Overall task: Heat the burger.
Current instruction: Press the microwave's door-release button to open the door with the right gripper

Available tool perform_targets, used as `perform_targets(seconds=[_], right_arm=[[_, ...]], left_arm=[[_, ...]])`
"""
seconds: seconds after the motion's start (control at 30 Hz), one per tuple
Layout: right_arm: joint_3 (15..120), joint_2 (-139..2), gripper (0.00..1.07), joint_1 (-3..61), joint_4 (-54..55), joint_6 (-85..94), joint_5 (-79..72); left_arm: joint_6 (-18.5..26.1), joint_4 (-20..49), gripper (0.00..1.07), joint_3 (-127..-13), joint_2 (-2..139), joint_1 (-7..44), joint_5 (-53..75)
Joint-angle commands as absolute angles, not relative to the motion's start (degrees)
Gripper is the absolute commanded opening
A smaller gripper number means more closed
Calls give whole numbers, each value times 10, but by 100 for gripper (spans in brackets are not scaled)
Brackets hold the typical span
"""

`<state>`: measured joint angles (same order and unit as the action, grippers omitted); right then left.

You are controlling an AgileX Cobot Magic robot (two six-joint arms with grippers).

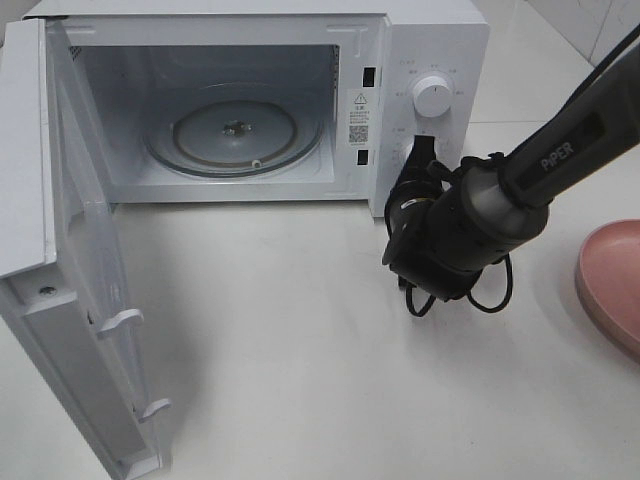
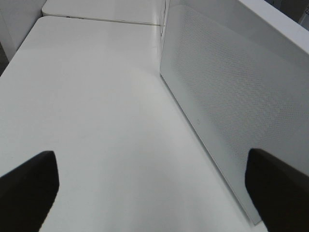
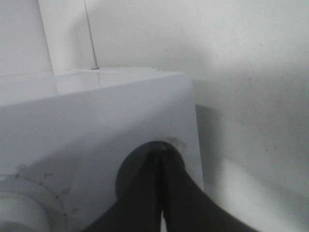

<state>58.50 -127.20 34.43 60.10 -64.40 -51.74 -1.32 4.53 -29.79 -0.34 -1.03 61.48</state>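
White table (image 1: 300, 330), no burger in sight from any view. A pink plate (image 1: 612, 280) is cut off at the edge. The right end effector (image 3: 161, 159), pinched shut and empty, sits at the microwave (image 1: 430, 40) panel below the knob (image 1: 433, 96); its arm (image 1: 560, 150) reads PIPER. The left end effector (image 2: 153, 193) gapes wide, holding nothing, beside the open door (image 2: 231, 96).

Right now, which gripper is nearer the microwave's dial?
Right. The right gripper, shut, has its tip at the control panel just below the dial. The left gripper, open, hovers over the table beside the open door, away from the panel.
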Motion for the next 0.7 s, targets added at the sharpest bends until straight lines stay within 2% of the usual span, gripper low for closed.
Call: perform_targets(seconds=[0.03, 0.53, 0.7], right_arm=[[590, -1244, 0, 323, 514, -621, -566], [512, -1210, 0, 329, 502, -593, -506], [481, -1187, 0, 329, 504, -529, -460]], left_arm=[[-13, 49, 98, -297, -13, -7, 614], [-13, 49, 98, -297, -13, -7, 614], [-13, 49, 98, -297, -13, -7, 614]])
